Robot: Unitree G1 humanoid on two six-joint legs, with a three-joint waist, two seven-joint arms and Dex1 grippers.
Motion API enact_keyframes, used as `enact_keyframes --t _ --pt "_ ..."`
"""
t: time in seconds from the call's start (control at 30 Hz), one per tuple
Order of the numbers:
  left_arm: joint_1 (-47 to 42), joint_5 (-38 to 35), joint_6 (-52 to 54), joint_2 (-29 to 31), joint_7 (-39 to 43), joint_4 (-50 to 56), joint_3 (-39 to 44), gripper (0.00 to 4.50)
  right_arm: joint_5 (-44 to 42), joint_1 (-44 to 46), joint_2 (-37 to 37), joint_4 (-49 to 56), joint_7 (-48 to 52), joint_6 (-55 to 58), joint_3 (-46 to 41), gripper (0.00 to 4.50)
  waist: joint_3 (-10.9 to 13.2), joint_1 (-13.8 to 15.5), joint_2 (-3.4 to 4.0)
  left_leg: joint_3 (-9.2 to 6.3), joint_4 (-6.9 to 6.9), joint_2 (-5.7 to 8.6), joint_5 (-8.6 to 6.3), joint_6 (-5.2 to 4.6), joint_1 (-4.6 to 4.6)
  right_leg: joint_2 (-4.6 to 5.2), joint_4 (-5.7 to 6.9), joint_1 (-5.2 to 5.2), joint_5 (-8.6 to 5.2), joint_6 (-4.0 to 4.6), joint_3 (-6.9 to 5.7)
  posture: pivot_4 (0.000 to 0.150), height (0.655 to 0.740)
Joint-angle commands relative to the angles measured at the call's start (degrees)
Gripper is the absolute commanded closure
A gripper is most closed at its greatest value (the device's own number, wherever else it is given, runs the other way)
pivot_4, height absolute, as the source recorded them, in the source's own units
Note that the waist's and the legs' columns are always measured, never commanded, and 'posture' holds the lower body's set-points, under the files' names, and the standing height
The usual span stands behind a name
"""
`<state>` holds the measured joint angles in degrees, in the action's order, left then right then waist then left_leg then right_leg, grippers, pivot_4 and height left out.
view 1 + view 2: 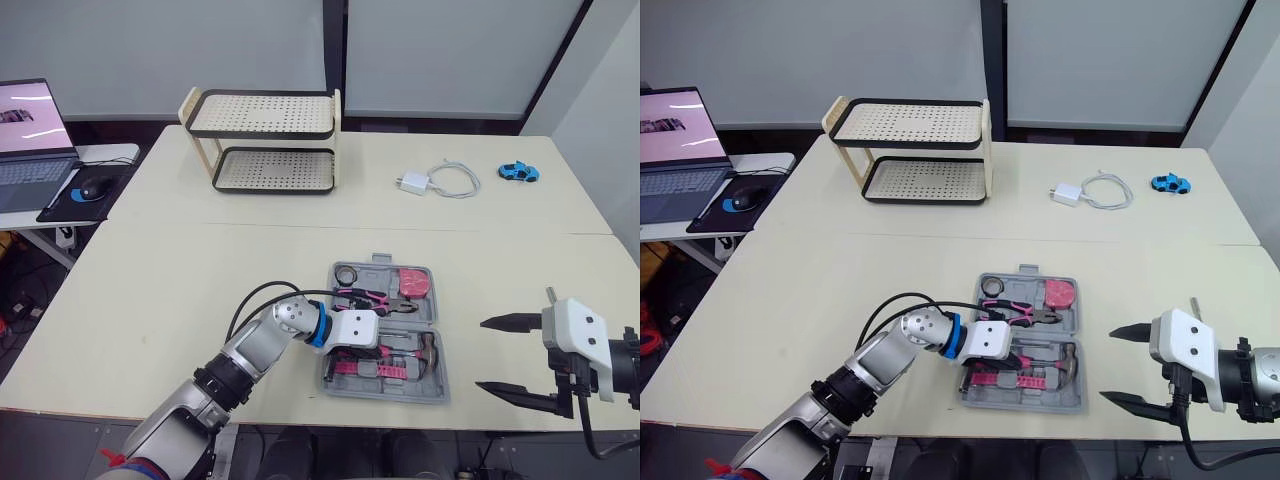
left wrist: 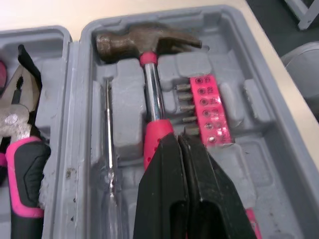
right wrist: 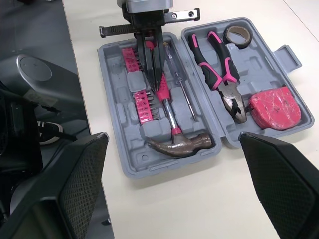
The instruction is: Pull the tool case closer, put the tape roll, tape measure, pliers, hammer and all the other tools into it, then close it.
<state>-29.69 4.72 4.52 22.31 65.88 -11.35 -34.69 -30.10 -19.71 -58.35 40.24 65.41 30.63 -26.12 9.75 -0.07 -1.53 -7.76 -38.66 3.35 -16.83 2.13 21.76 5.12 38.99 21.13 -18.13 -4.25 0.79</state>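
- Edge of table (image 1: 170, 300), nearest: right gripper (image 1: 483, 354) spread wide, empty, hanging apart from the case, off to its right.
- Case (image 3: 124, 159) lies open and flat near that front edge, both halves facing up.
- Left gripper (image 2: 182, 144) hangs over the near half, fingers pressed together, gripping nothing. Tips are on or just above the pink grip of the hammer (image 3: 172, 124); contact I cannot tell.
- Near half also holds bits (image 3: 142, 102) and screwdriver (image 3: 180, 84). Far half holds pliers (image 3: 222, 69), tape roll (image 3: 238, 36) and tape measure (image 3: 274, 107).
- Judgement: packing is not done; what looks like another screwdriver still lies on the table behind the right gripper. Step in hand seems to be seating the hammer, with packing that last tool to follow, before closing.
- To do it well:
  - Press straight down on the grip so the shaft drops into its groove, then lift clear.
  - See that the pliers handles lie flat; anything standing proud would likely stop the lid.
  - Once the last tool is in, fold the far half over by its outer rim, with the right gripper steadying the near half against sliding.
- Farther back, well apart: charger (image 1: 413, 182), toy car (image 1: 519, 171), rack (image 1: 265, 140).
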Motion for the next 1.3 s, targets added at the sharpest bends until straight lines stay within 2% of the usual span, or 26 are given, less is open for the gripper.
enact_keyframes --t 0.03,0.27,0.43,0.7,0.83,1.03,1.3 --pt "0.1 2.7 -0.5 0.5 -0.8 -2.7 -0.7 4.48 -0.5 -0.2 -0.5 1.6 0.2 0.1 -1.6 0.00 0.0 0.0 0.00 0.00 -0.01 0.00 0.00 0.00 0.00 0.00 0.00 -0.01 0.00 -0.01 0.00 0.150 0.7400" --pt "1.9 3.0 2.5 0.0 -1.5 -3.3 -0.8 4.48 -0.6 -0.7 -0.7 1.8 0.3 0.2 -2.1 0.00 -0.2 0.0 0.19 -0.01 -0.07 0.01 -0.02 -0.03 -0.05 0.00 0.00 -0.10 0.03 -0.06 0.01 0.150 0.7400" --pt "2.8 0.0 5.6 0.2 -1.0 1.9 1.8 4.48 -0.5 -0.8 -0.5 1.7 0.1 -0.1 -2.5 0.00 -0.3 0.0 0.25 -0.01 -0.07 0.00 -0.03 -0.04 -0.07 0.00 0.00 -0.12 0.03 -0.06 0.02 0.150 0.7400" --pt "5.3 -14.3 26.0 4.8 -0.8 24.3 15.7 4.48 -0.7 0.7 0.5 1.9 -2.8 0.2 -1.9 0.00 -0.3 -0.3 0.27 -0.02 -0.06 -0.08 -0.03 -0.05 0.00 -0.05 0.04 0.00 0.03 -0.06 0.03 0.150 0.7400" --pt "11.7 -19.5 30.9 12.4 -1.8 32.6 26.1 4.48 0.8 -0.7 1.6 0.4 -3.9 0.0 -4.8 0.00 -0.3 -0.5 0.34 -0.01 -0.02 -0.10 -0.03 -0.05 -0.02 -0.04 -0.01 0.00 0.03 -0.05 0.05 0.150 0.7400" --pt "22.4 -18.1 21.0 17.2 -8.0 29.0 38.2 4.48 2.4 -2.8 4.5 -7.2 -4.7 -1.4 -12.6 0.00 -0.3 0.2 0.39 0.03 0.00 -0.05 -0.07 -0.11 -0.03 0.02 -0.04 0.00 0.03 -0.05 0.11 0.150 0.7400" --pt "28.9 -14.6 6.5 16.6 -15.5 18.4 43.8 4.48 6.2 -4.6 8.1 -20.9 -5.9 -7.7 -21.1 0.00 -0.3 0.3 0.43 0.10 0.04 -0.04 -0.09 -0.14 -0.04 0.06 -0.08 0.02 0.03 -0.05 0.16 0.150 0.7400"
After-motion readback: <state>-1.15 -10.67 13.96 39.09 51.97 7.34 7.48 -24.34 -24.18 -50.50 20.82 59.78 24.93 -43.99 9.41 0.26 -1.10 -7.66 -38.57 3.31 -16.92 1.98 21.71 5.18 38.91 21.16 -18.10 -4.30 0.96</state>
